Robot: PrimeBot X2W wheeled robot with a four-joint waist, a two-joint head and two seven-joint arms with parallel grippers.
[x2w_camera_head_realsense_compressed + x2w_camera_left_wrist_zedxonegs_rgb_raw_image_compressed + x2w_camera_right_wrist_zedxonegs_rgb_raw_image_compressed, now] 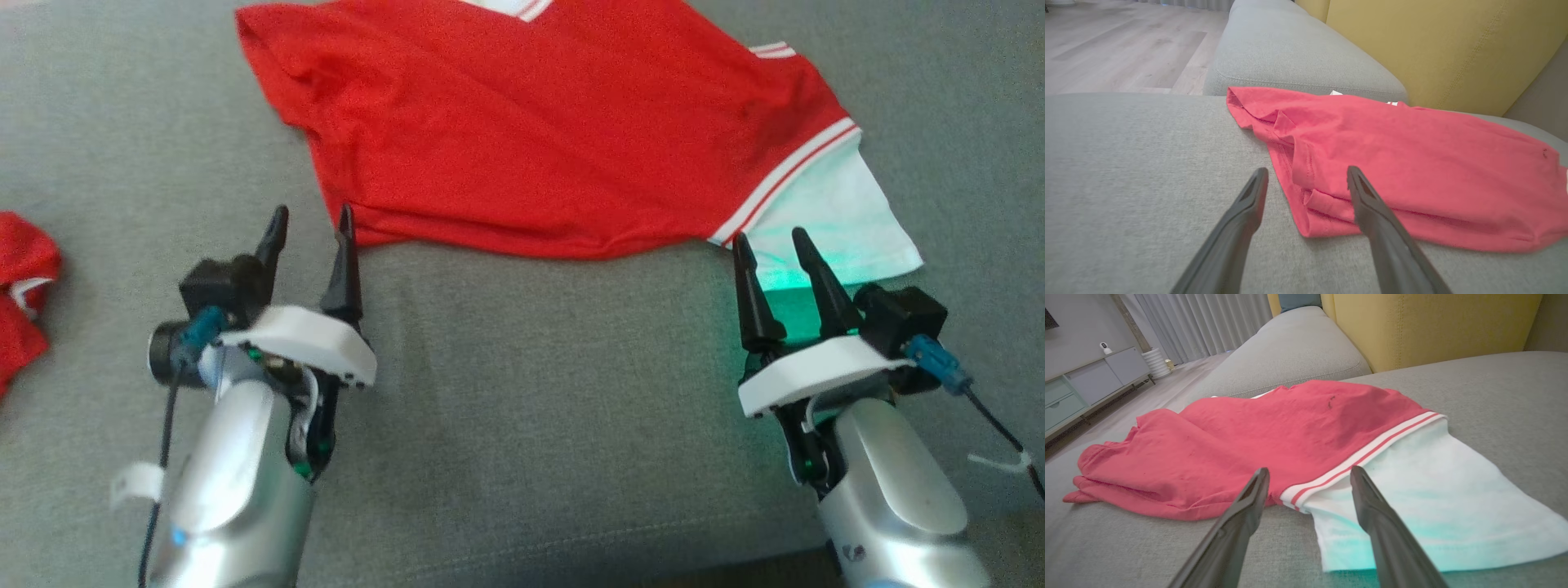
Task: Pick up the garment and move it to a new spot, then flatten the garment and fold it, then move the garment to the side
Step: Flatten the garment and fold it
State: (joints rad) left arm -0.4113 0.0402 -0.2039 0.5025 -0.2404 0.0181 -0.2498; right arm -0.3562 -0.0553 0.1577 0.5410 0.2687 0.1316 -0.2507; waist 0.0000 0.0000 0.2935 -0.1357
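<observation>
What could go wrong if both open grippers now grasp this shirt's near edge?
The red shirt's near-left corner lies in folded layers; the left gripper might pinch only the top one. The right gripper points at the seam by the white sleeve; grabbing the sleeve alone could drag the shirt askew.

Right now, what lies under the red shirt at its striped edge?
White fabric sticks out from under the striped edge of the red shirt, lying on the grey sofa cushion. How far it runs beneath the red is covered.

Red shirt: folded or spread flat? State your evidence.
Folded over, not fully spread: the shirt shows stacked layers along its near corner.
</observation>
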